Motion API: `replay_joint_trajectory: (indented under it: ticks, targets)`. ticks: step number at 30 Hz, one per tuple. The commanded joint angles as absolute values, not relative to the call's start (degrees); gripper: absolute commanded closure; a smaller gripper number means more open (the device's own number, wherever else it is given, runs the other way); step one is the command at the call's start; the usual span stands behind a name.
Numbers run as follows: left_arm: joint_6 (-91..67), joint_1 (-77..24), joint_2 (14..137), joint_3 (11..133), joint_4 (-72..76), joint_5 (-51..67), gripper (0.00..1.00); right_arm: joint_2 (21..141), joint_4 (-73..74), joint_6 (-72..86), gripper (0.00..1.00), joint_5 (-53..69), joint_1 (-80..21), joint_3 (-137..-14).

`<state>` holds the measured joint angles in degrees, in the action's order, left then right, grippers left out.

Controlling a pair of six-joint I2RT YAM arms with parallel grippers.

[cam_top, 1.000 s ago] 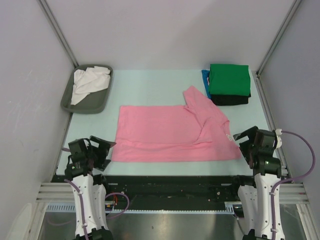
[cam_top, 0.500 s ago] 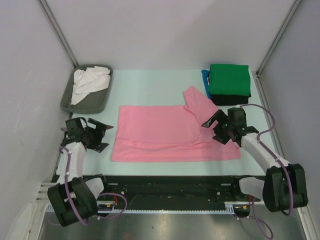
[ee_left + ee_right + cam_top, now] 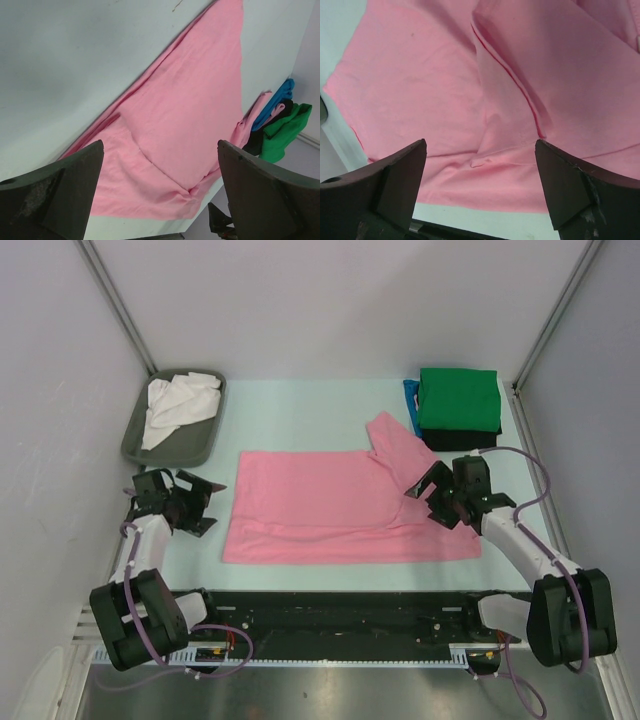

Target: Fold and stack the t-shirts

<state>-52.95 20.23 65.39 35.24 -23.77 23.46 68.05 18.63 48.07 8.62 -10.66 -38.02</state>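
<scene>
Jaws spread wide, the right gripper (image 3: 431,498) had swung forward over the right side of the pink shirt (image 3: 320,505) lying flat on the table (image 3: 300,425), while the left gripper (image 3: 197,506), likewise spread, had advanced beside its left edge.

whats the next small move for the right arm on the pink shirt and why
Probably lower the right jaws onto the pink shirt and pinch the folded flap along its crease. They stand open directly over that crease, touching nothing, so a short descent should reach cloth. The left jaws stand open just off the shirt's left edge, ready for the matching side.
</scene>
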Motion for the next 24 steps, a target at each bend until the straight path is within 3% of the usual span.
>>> replay_joint_trajectory:
  ticks: [1,10,17,24]
  targets:
    - [-52.38,19.51,65.74,33.84,-19.43,25.49,0.00,64.16,22.24,45.44,0.08,4.22,-10.63,-37.71]
    - [-52.21,19.07,67.59,33.66,-18.28,25.31,0.00,67.76,18.55,47.63,0.15,4.84,-12.13,-35.86]
    - [-52.21,19.07,69.08,33.14,-17.32,25.14,0.00,70.05,16.26,48.08,0.30,4.66,-12.57,-34.81]
    - [-51.94,19.07,69.70,33.49,-17.31,25.05,0.00,72.24,14.07,48.69,0.36,5.18,-12.83,-34.80]
